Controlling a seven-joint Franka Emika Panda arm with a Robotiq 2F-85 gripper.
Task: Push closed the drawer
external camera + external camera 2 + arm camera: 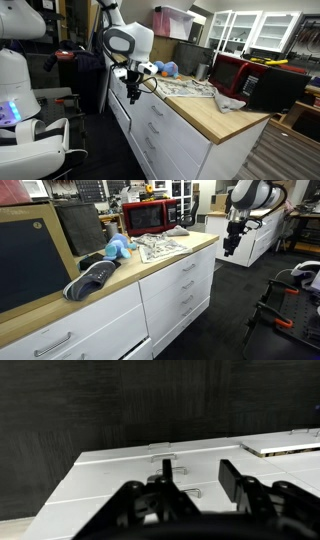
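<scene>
In the wrist view the drawer (282, 447) shows at the upper right as a flat white slab with a pale wood edge, standing out from the white cabinet front (120, 470). My gripper (200, 485) is open and empty, its two dark fingers apart, a short way in front of the cabinet and to the left of the drawer. In one exterior view the gripper (133, 92) (229, 245) hangs in front of the drawer fronts, in the other beside the end of the cabinet, near countertop height. I cannot make out the pulled-out drawer in the exterior views.
The cabinet has deeper white drawer fronts with small handles (185, 285) (164, 458) and a wood countertop (215, 115). On it stand a red microwave (235, 72), newspapers (160, 247), a blue toy (118, 248) and a grey shoe (92, 280). A white robot (20, 100) stands nearby.
</scene>
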